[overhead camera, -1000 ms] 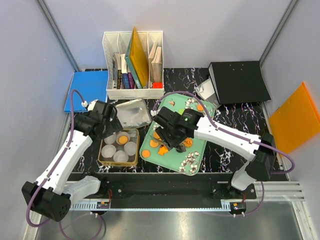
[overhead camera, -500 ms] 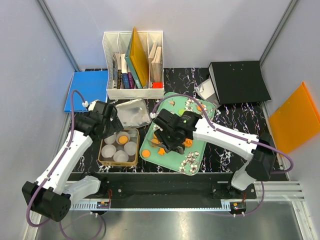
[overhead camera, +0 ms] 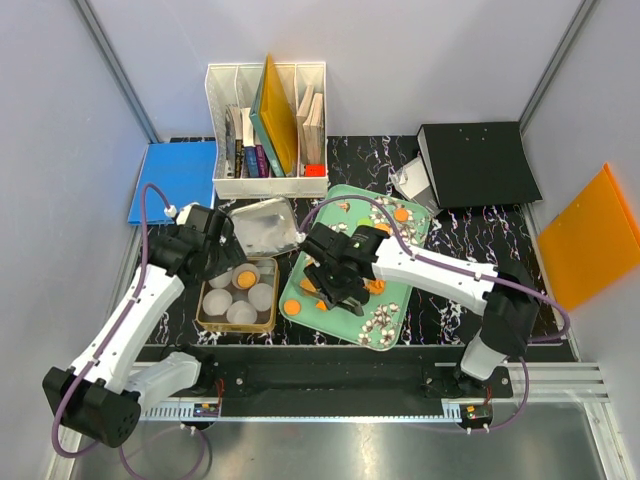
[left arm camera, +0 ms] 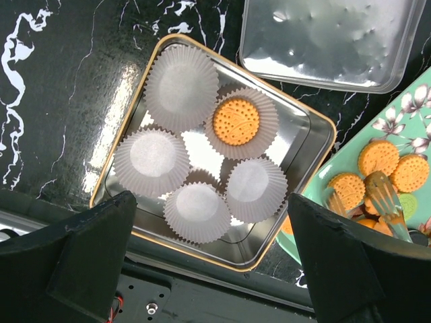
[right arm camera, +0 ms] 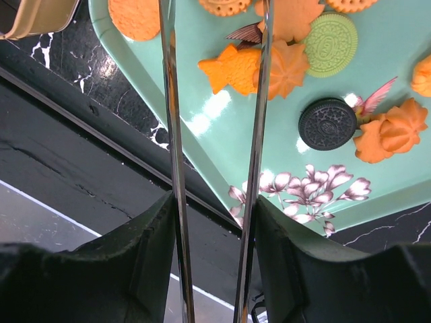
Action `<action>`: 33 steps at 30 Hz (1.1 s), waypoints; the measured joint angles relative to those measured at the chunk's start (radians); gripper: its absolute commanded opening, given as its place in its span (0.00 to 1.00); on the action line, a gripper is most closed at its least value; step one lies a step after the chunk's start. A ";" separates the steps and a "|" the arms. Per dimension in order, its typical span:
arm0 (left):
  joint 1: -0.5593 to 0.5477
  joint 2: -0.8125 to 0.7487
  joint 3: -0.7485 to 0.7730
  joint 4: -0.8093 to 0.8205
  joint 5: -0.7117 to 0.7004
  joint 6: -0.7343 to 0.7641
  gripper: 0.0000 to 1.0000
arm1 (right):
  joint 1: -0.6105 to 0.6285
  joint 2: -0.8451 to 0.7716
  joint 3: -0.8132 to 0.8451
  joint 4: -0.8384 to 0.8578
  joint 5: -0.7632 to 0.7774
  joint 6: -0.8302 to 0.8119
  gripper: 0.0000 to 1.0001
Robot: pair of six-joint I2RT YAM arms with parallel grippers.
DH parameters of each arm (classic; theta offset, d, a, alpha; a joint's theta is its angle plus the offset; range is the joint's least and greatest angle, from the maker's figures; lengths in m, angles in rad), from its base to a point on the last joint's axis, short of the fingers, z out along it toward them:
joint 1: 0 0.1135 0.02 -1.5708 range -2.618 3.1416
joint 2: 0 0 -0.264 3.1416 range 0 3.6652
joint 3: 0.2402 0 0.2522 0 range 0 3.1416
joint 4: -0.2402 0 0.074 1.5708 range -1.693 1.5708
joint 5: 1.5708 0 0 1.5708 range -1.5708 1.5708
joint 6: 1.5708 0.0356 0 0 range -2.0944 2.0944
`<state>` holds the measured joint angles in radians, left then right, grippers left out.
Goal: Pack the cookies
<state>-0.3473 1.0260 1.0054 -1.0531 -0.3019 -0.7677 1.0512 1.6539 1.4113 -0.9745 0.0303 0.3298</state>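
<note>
Cookies (right arm camera: pixel 330 35), embossed discs, on glossy tray (right arm camera: pixel 283 158) under steel tongs (right arm camera: pixel 256 141)

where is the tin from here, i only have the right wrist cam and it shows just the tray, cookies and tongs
Observer: The tin stands open close beside the tray, on its left in the top view.
Operator: anything packed in it yet
Observer: One orange cookie lies in a paper cup; the four other cups that the left wrist view shows are empty.
Operator: what is the left arm doing
Observer: The left gripper hangs open above the tin, holding nothing.
</note>
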 measured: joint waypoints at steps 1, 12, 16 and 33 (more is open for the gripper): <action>0.000 -0.002 -0.002 0.000 0.000 0.000 0.99 | 0.000 0.008 0.000 0.002 -0.003 0.000 0.53; 0.000 -0.010 -0.018 0.001 0.002 0.001 0.99 | 0.000 0.025 -0.021 0.010 -0.016 0.001 0.52; 0.000 -0.010 -0.018 0.001 0.002 0.004 0.99 | 0.000 0.012 -0.034 0.000 -0.017 0.004 0.52; 0.000 -0.003 -0.013 -0.002 0.002 0.009 0.99 | 0.000 -0.016 0.020 -0.076 -0.001 -0.005 0.36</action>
<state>-0.3473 1.0229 0.9928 -1.0546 -0.3004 -0.7589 1.0512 1.6375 1.4311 -1.0504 0.0296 0.3248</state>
